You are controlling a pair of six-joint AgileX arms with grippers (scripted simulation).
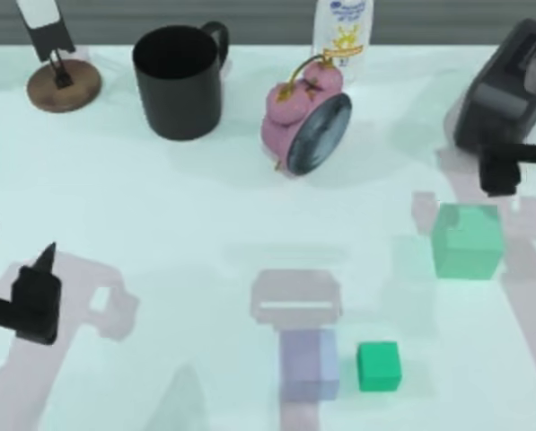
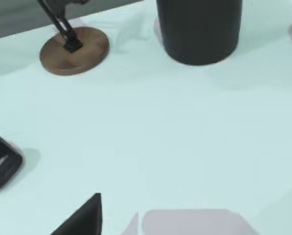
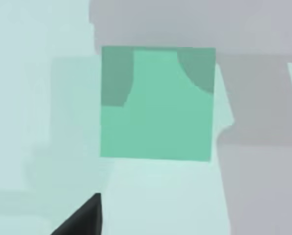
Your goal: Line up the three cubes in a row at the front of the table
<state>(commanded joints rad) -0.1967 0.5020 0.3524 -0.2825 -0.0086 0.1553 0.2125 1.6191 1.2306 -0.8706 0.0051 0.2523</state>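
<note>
A larger mint-green cube sits at the right, midway back on the table. My right gripper hovers open just behind it, holding nothing. In the right wrist view this cube fills the middle, with one dark fingertip short of it. A lavender-blue cube and a small bright green cube stand side by side near the front edge, a narrow gap between them. My left gripper is parked open at the left, far from all three cubes.
Along the back stand a wooden-based stand, a black mug, a pink alarm clock and a white bottle. A dark bulky shape is at the back right. A small dark object lies by the left edge.
</note>
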